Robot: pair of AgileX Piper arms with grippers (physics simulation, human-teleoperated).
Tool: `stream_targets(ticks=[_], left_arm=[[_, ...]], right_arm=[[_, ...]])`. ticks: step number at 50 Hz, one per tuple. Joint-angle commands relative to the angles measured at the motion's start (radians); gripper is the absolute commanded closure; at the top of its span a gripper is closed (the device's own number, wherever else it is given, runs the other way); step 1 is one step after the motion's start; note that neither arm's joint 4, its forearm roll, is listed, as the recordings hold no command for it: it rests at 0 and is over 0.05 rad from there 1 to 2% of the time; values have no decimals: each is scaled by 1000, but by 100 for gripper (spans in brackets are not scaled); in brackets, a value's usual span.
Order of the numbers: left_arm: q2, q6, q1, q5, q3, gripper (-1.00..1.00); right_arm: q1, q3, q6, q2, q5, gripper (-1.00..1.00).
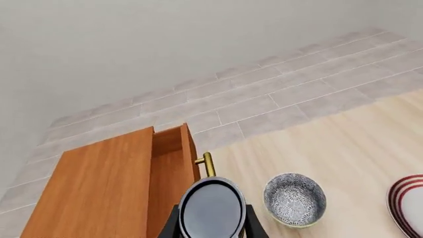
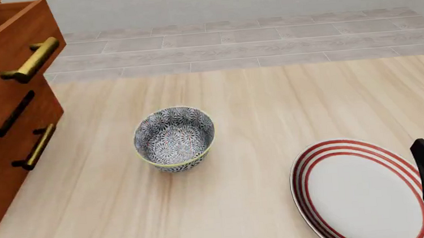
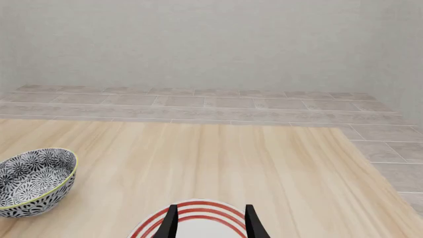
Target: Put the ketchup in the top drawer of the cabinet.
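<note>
On the pale wooden table (image 2: pixel 287 107) I counted one bowl (image 2: pixel 174 138), one plate (image 2: pixel 362 192) and one cabinet (image 2: pixel 0 113), its top drawer (image 2: pixel 9 41) pulled open. My left gripper (image 1: pixel 213 229) was clamped on the ketchup (image 1: pixel 211 208) above the drawer; my right gripper (image 3: pixel 210 222) hung parted over the plate.

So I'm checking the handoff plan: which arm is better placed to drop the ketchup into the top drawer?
Left. Its gripper already holds the ketchup high up beside the pulled-out top drawer. The right gripper hangs open over the plate, on the far side from the cabinet.

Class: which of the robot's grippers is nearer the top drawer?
Left. The left gripper holds the ketchup above, beside the open top drawer; the right gripper hovers over the plate.
</note>
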State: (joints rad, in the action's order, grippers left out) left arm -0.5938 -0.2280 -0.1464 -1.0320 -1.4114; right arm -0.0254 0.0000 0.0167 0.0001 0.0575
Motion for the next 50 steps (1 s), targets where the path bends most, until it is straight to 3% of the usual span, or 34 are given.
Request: stream_targets(ticks=[1, 4, 11, 14, 27, 32, 40, 50], left_arm=[[-20, -27, 40, 16, -12, 100], [-40, -11, 84, 24, -9, 100], [-55, -1, 91, 33, 21, 100], [-57, -46, 118, 62, 68, 100], [-104, -50, 193, 112, 109, 100], [-115, -36, 213, 111, 86, 100], [-123, -101, 271, 141, 114, 100], [-140, -94, 297, 165, 131, 100]], right_arm=[[0, 0, 0, 0, 0, -100], [0, 0, 0, 0, 0, -100], [0, 0, 0, 0, 0, -100], [0, 0, 0, 0, 0, -100], [0, 0, 0, 0, 0, -100], [0, 0, 0, 0, 0, -100], [0, 0, 0, 0, 0, -100], [0, 0, 0, 0, 0, -100]])
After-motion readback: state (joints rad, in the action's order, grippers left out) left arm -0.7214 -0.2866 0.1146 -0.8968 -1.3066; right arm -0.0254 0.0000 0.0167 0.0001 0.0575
